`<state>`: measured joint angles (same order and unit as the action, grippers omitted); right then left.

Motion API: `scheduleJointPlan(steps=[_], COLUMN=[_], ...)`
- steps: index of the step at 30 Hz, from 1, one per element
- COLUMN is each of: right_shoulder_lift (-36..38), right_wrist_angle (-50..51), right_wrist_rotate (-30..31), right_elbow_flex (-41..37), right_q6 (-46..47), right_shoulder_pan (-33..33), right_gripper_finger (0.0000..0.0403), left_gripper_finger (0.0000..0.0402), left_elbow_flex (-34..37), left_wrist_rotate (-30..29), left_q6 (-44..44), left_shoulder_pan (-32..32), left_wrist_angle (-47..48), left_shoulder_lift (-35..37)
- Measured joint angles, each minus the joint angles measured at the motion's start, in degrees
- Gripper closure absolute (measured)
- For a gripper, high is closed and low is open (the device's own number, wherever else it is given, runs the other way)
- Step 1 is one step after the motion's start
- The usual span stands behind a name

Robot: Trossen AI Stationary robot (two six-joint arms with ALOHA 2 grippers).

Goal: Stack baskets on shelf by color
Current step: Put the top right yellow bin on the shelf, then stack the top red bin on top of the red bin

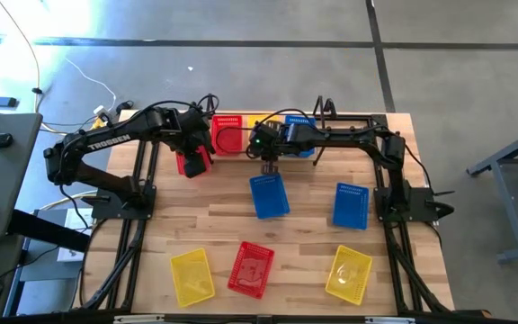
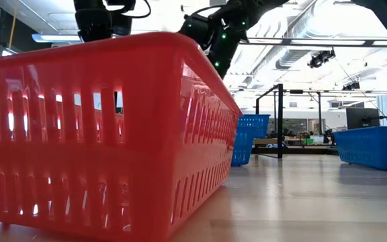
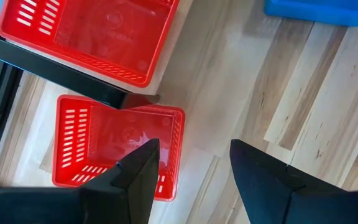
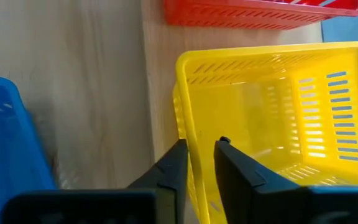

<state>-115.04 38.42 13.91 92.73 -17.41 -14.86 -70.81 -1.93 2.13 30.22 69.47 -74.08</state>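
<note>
The shelf runs along the table's far edge and carries a red basket, a yellow basket and a blue basket. My right gripper hangs over the yellow basket. Its fingers stand slightly apart, one inside and one outside the basket's near wall. My left gripper hovers open above the table, beside a second red basket. That basket stands on its base on the table, just in front of the shelf's black rod. My right gripper comes slanting down from the table's right, with the yellow basket's wall in the narrow gap between its fingers. I cannot tell whether either finger touches the wall. The basket stands upright on the shelf board.
On the table stand two blue baskets. Near the front edge are a yellow basket, a red one and another yellow one. The red one fills the low view's foreground.
</note>
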Motion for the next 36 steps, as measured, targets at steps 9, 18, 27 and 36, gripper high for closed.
scheduleJointPlan(steps=[9, 18, 27, 36], right_shoulder_lift=[0.00, 0.04, 0.04, 0.04], right_wrist_angle=[6.49, 16.30, 19.63, 27.48], right_wrist_rotate=[-0.44, -0.34, 3.12, 11.27], right_elbow_flex=[5.14, 9.80, 15.94, 26.65], right_q6=[7.15, 16.48, 20.16, 16.84], right_shoulder_pan=[0.78, 1.14, 1.07, -2.41], right_gripper_finger=[0.0320, 0.0320, 0.0320, 0.0320], left_gripper_finger=[0.0215, 0.0215, 0.0215, 0.0215], left_elbow_flex=[0.00, 4.47, 15.11, 23.80], left_wrist_rotate=[-0.01, 0.02, 3.22, 3.02], left_q6=[1.64, 4.08, 5.62, 7.90], left_shoulder_pan=[0.00, 0.00, -0.02, -0.59], left_wrist_angle=[0.00, -4.53, -12.73, -15.71], left_shoulder_lift=[0.00, 3.52, 11.00, 12.31])
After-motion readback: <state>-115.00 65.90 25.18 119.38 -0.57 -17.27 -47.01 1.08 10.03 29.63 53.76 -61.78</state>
